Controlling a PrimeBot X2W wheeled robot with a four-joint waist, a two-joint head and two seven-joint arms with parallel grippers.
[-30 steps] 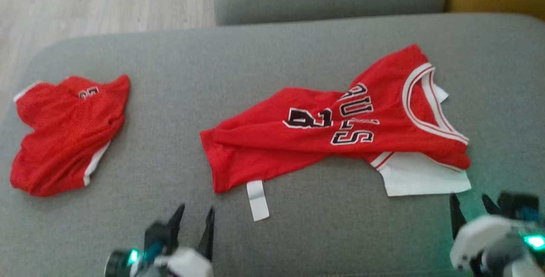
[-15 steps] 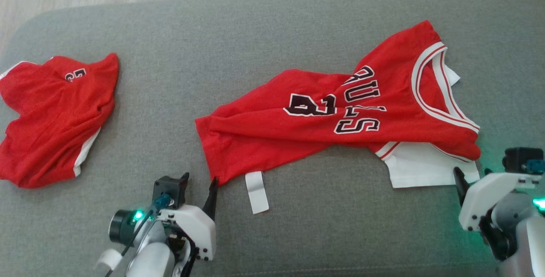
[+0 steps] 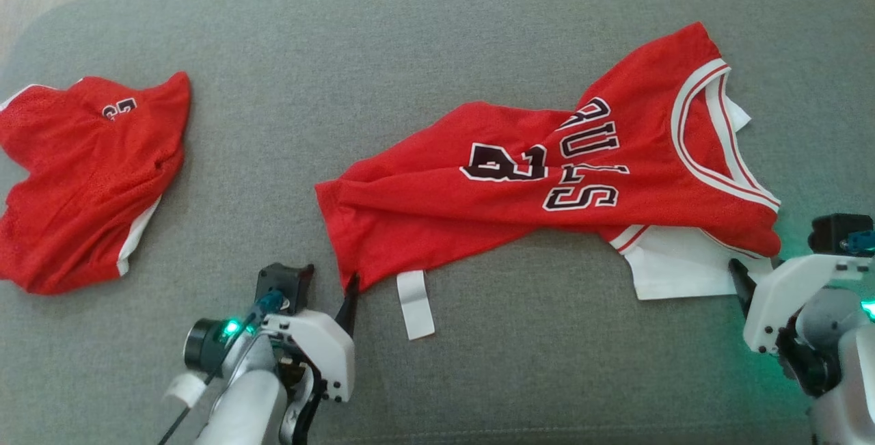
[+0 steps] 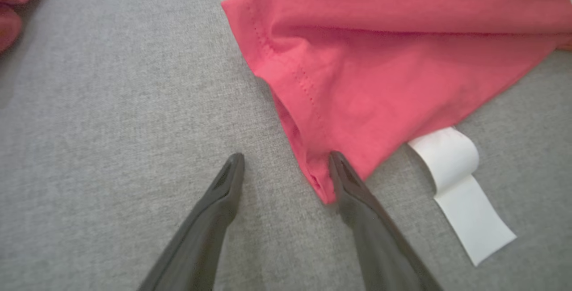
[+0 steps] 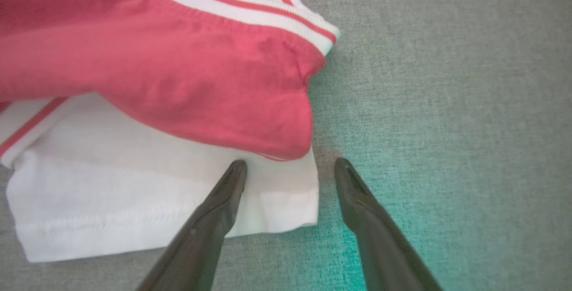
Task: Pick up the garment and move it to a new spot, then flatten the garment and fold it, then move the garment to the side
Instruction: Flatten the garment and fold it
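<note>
Now both tools are brought up to the jersey [image 3: 519, 199], where a second ago they were seen low in the head view and well short of it. The head view is also tipped down since then, so the jersey's shift in the picture is taken as camera motion, and the cloth itself is judged unmoved. It is laid crumpled and twisted across the middle of the sofa [image 3: 410, 42], neckline to the right and hem to the left. A white layer [image 3: 683, 274] is shown under the shoulder and a white tag [image 3: 415, 294] beside the hem. A second red garment [image 3: 89, 171] is left well apart at the left.

The left tool [image 4: 286, 157] is held wide open at the hem corner. In the left wrist view that corner is seen just inside one finger, while the other finger is stood over bare sofa. The right tool [image 5: 290, 162] is likewise spread open, with one fingertip placed over the white layer and the other over the sofa, so the red shoulder fold and the white corner are bracketed. Nothing is gripped yet. The approach is judged nearly done, and a closing on both ends is called for before the jersey can be lifted to a new spot.
</note>
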